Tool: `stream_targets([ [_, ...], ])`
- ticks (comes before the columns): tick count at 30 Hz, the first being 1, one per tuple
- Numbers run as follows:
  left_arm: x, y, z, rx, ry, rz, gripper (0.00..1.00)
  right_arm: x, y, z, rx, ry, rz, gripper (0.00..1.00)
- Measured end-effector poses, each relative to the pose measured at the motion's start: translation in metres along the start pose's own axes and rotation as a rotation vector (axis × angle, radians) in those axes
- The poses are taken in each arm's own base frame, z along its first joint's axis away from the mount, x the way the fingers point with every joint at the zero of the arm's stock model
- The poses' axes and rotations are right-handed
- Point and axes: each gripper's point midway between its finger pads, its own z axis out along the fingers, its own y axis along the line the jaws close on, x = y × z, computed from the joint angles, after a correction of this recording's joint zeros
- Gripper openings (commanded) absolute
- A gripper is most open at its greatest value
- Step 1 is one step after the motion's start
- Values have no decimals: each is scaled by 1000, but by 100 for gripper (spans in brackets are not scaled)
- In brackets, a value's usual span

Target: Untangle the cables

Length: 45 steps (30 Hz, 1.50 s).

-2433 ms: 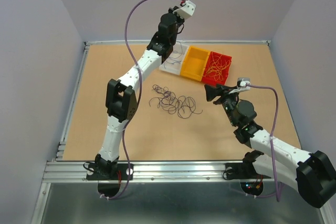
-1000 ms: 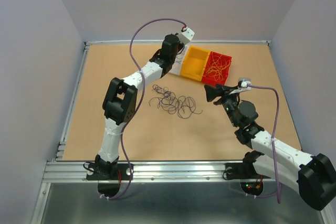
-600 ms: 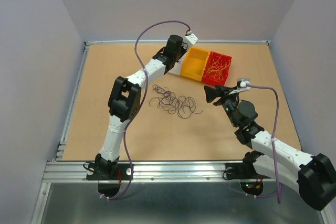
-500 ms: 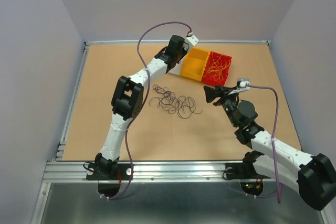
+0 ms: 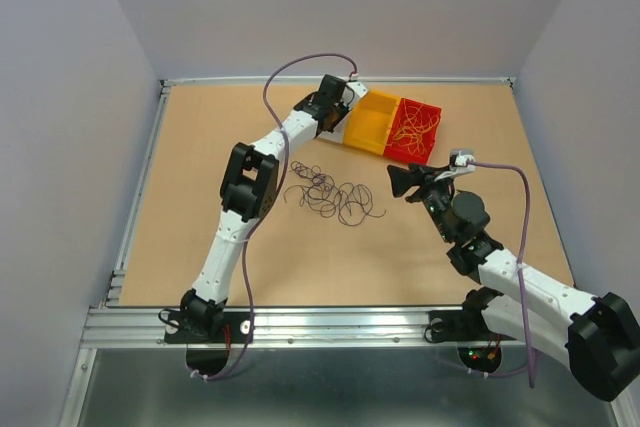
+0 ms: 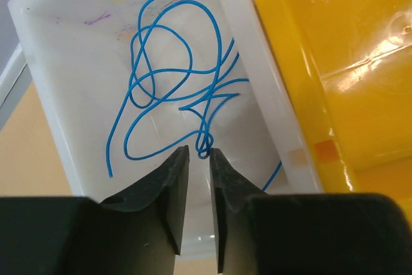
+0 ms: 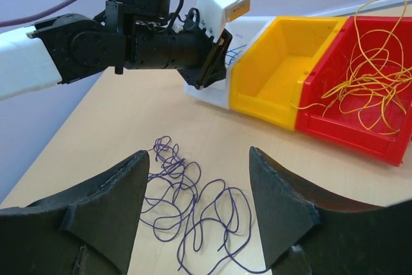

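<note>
Pale lilac walls point(image 5: 350, 7) close in a tan table point(image 5: 200, 207). Seen from above, a loose tangle of dark purple wires point(image 5: 333, 197) lies flat near the table's middle. A row of three bins sits at about 1 o'clock from it, white, then yellow, then red.

From the top camera the left arm hides most of the white bin point(image 6: 58, 88). The left wrist camera best shows what is in it: a few blue wires point(image 6: 170, 75) curled in loops on its floor. The left hand point(image 6: 198, 152) hangs just over them, its fingers parted by a narrow gap. A small end loop of one blue wire sits right at the fingertips. The gap is wider than the wire, so nothing is clamped; I cannot tell whether the loop touches a finger.

The right wrist camera gives the low side view. The yellow bin point(image 7: 270, 104) has bare walls and floor, and the red bin point(image 7: 360, 136) holds a springy heap of yellow-orange wires point(image 7: 376, 69), some arching above its rim. The right hand point(image 7: 198, 159) is spread wide with nothing in it. It hovers clear of the table at 3 o'clock from the purple tangle.

Faint purple and green pen scribbles point(image 6: 96, 18) mark the white bin's floor, too faint to read. A small orange square point(image 6: 325, 151) sits on the yellow bin's rim with no lettering I can make out.
</note>
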Motion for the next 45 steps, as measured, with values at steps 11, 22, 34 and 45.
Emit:
stream_targets([
  [11, -32, 24, -74, 10, -72, -19, 77, 8, 1, -1, -11, 35, -3, 68],
  [22, -20, 0, -191, 169, -161, 70, 99, 44, 6, -6, -58, 217, -43, 84],
  [34, 88, -90, -225, 386, -77, 90, 96, 92, 11, 2, -120, 462, -124, 77],
  [45, 77, -73, -234, 228, -242, 25, 96, 156, -8, 39, -58, 657, -178, 81],
])
